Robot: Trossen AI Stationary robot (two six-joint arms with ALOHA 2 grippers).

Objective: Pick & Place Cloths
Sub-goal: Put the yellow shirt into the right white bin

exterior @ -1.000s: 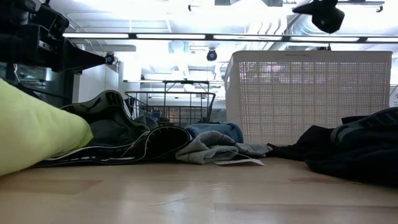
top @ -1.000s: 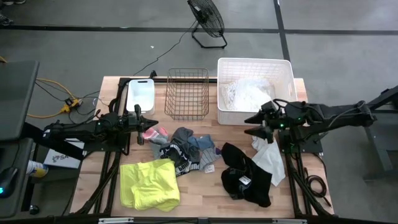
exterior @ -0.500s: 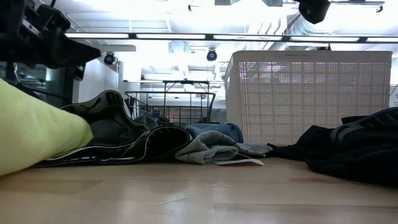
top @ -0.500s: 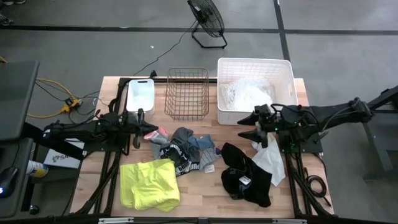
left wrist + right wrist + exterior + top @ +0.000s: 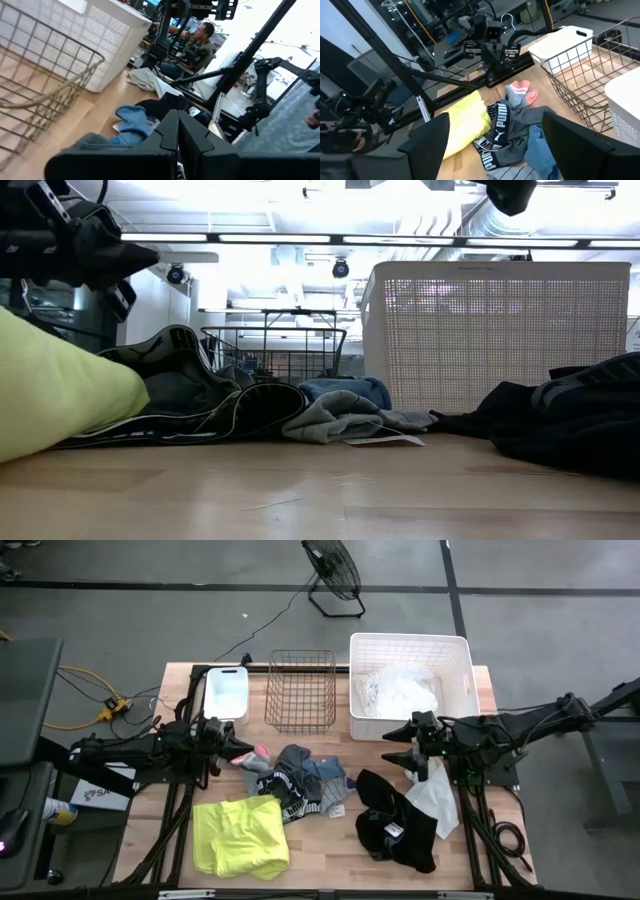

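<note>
Wooden table [image 5: 330,850] strewn with cloths: neon-yellow piece [image 5: 240,832], grey-blue pile [image 5: 300,775], black garment [image 5: 395,825]. Left gripper [image 5: 238,745] pinched together, empty, beside pink-red pieces [image 5: 255,755]. Right gripper [image 5: 398,743] spread wide, empty. Likely approach step; next, descend and grasp 1.

Wooden table [image 5: 330,850] carries three containers along its far edge. Copper wire basket [image 5: 300,690] stands at centre. Large white perforated tub [image 5: 461,670] stands just right of it. Small white tub [image 5: 226,691] stands to its left, near the corner. Black floor fan [image 5: 333,572] stands on grey floor beyond the table. Yellow cable [image 5: 85,680] runs along the floor at left. Seated person [image 5: 196,46] appears in the left wrist view, apparently at a workstation.
</note>
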